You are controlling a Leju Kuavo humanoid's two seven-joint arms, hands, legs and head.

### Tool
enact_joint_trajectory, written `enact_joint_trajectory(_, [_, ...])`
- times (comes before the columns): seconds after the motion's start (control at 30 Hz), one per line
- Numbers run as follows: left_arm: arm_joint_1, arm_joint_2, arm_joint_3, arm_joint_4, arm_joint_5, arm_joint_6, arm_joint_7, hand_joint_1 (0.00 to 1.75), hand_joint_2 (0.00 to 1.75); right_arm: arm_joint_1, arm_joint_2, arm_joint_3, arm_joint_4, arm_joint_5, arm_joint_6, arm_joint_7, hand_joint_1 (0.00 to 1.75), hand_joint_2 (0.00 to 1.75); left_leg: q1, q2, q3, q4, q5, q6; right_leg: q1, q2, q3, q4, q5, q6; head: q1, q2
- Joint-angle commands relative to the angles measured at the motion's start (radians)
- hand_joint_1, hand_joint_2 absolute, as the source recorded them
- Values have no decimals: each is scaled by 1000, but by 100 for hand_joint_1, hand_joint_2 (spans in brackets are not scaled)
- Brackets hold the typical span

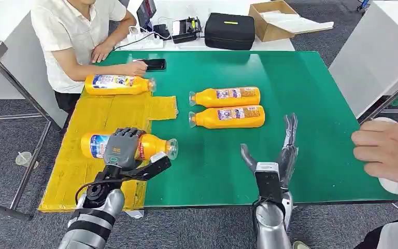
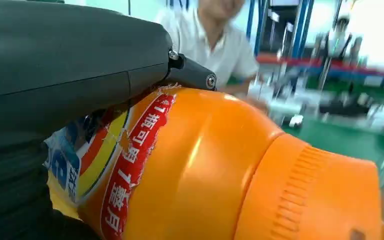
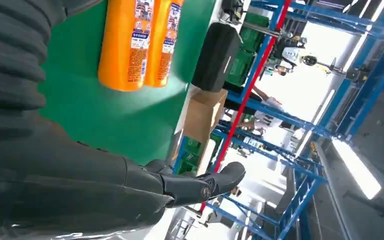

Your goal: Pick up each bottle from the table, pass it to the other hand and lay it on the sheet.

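Head view: left hand grips bottle over sheet (right hand spread, holding nothing).

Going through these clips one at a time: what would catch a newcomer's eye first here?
Most striking is the left hand gripping an orange bottle over the yellow sheet at the table's near left. Two more orange bottles lie side by side on the green table, beyond the open right hand. A person sits at the far left corner.
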Motion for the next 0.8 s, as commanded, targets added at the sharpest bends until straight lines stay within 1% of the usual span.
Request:
enact_joint_trajectory(0.03, [-163, 44, 57, 362, -14, -54, 32, 175, 175, -65, -5, -35, 125, -9, 23, -13, 0, 175, 1, 1, 5, 0, -1, 0, 2, -1, 6, -1, -1, -4, 0, 0])
enact_joint_trajectory(0.1, [-189, 51, 55, 409, -38, -34, 43, 175, 175, -73, -5, -28, 141, -10, 27, -17, 0, 175, 1, 1, 3, 0, -1, 0, 1, 0, 3, -1, 0, -2, 0, 0])
enact_joint_trajectory(0.17, [-189, 51, 55, 409, -38, -34, 43, 175, 175, -73, -5, -28, 141, -10, 27, -17, 0, 175, 1, 2, 6, 0, -2, 0, 2, 0, 6, 0, -1, -5, 0, 0])
enact_joint_trajectory(0.2, [-189, 51, 55, 409, -38, -34, 43, 175, 175, -73, -5, -28, 141, -10, 27, -17, 0, 175, 1, 1, 2, 0, 0, 0, 1, 1, 2, -1, 0, -2, 0, 0])
enact_joint_trajectory(0.23, [-189, 51, 55, 409, -38, -34, 43, 175, 175, -73, -5, -28, 141, -10, 27, -17, 0, 175, 1, 2, 4, 0, -1, 0, 1, 0, 4, 0, -1, -4, 0, 0])
enact_joint_trajectory(0.27, [-189, 51, 55, 409, -38, -34, 43, 175, 175, -73, -5, -28, 141, -10, 27, -17, 0, 175, 0, 1, 2, 0, 0, 0, 1, 0, 2, -1, 0, -2, 0, 0])
enact_joint_trajectory(0.33, [-189, 51, 55, 409, -38, -34, 43, 175, 175, -73, -5, -28, 141, -10, 27, -17, 0, 175, 1, 2, 6, 1, -3, 0, 2, 0, 6, 0, -2, -6, 0, 0])
enact_joint_trajectory(0.37, [-189, 51, 55, 409, -38, -34, 43, 175, 175, -73, -5, -28, 141, -10, 27, -17, 0, 175, 0, 1, 2, 0, -1, 0, 1, 0, 3, -1, 0, -3, 0, 0])
enact_joint_trajectory(0.4, [-189, 51, 55, 409, -38, -34, 43, 175, 175, -73, -5, -28, 141, -10, 27, -17, 0, 175, 1, 2, 4, 0, -2, 0, 1, 0, 4, 0, -1, -4, 0, 0])
enact_joint_trajectory(0.47, [-199, 44, 82, 427, -28, -36, 49, 175, 175, -70, -4, -19, 140, -8, 28, -19, 0, 175, 0, 1, 2, 0, -1, 0, 1, 0, 2, 0, 0, -2, 0, 0])
enact_joint_trajectory(0.63, [-205, 36, 102, 446, -29, -55, 64, 175, 175, -67, -7, -10, 166, -9, 35, -21, 0, 175, 1, 2, 4, 0, -2, 0, 2, 1, 5, 0, -1, -4, 0, 0])
enact_joint_trajectory(0.67, [-206, 31, 113, 451, -22, -68, 67, 154, 175, -68, -7, -10, 172, -9, 35, -21, 0, 175, 1, 2, 3, 0, -1, 0, 1, 1, 3, 0, 0, -3, 0, 0])
enact_joint_trajectory(0.7, [-209, 29, 116, 456, -22, -78, 67, 24, 175, -70, -7, -11, 178, -10, 36, -21, 0, 175, 1, 2, 4, 0, -1, 0, 1, 1, 4, 0, -1, -4, 0, 0])
enact_joint_trajectory(0.73, [-218, 30, 118, 471, -23, -109, 70, 3, 175, -74, -9, -11, 187, -16, 42, -26, 0, 175, 1, 2, 4, 0, -1, 0, 1, 1, 4, 0, -1, -4, 0, 0])
enact_joint_trajectory(0.77, [-222, 31, 119, 479, -23, -126, 69, 3, 175, -77, -10, -12, 194, -18, 42, -28, 0, 175, 1, 1, 3, 0, -1, 0, 1, 0, 3, 0, 0, -3, 0, 0])
enact_joint_trajectory(0.8, [-229, 31, 124, 491, -25, -147, 77, 0, 175, -83, -11, -15, 203, -19, 42, -30, 0, 175, 0, 1, 3, 0, 0, 0, 1, 0, 3, 0, 0, -2, 0, 0])
